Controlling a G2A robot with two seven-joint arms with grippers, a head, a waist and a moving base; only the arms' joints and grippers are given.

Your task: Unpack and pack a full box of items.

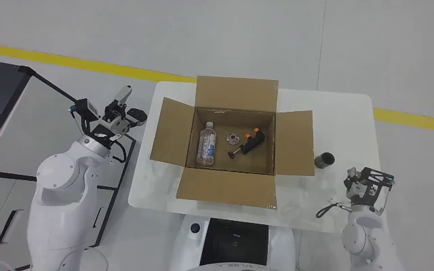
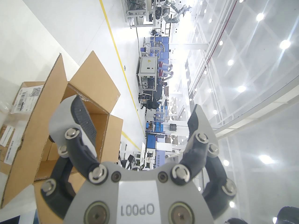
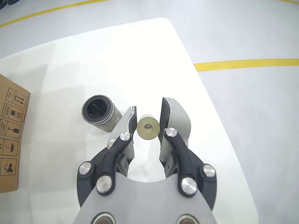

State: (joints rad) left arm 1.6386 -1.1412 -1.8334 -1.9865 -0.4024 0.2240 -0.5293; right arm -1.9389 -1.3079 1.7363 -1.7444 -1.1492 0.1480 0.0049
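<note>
The cardboard box (image 1: 237, 90) is sitting open in the middle of the white table (image 1: 339, 115), with all four flaps folded outward. Inside it, a clear bottle (image 1: 207, 143) is lying on its side at the left. A round metal flange (image 1: 232, 138) and a black-and-orange tool (image 1: 248, 143) are lying just beside it.

A dark bearing sleeve (image 3: 99, 114) is standing upright on the table, just past the box's right flap and apart from it. The right gripper (image 3: 147, 117) is hanging over the table's near right corner, pinching a pale short roller (image 3: 148, 128) between its ribbed pads.

The left gripper (image 2: 137, 108) is hanging off the table's left edge, fingers spread wide and holding nothing.

The right flap is showing a column of printed handling pictograms (image 3: 10, 127). A small carton beside the box is carrying a white barcode sticker (image 2: 28, 99). A white code tag (image 2: 136, 208) is sitting on the left gripper's base.

Bare tabletop is lying open from the right flap to the rounded far and right edges. A yellow floor line (image 1: 81, 64) is running beyond the table.
</note>
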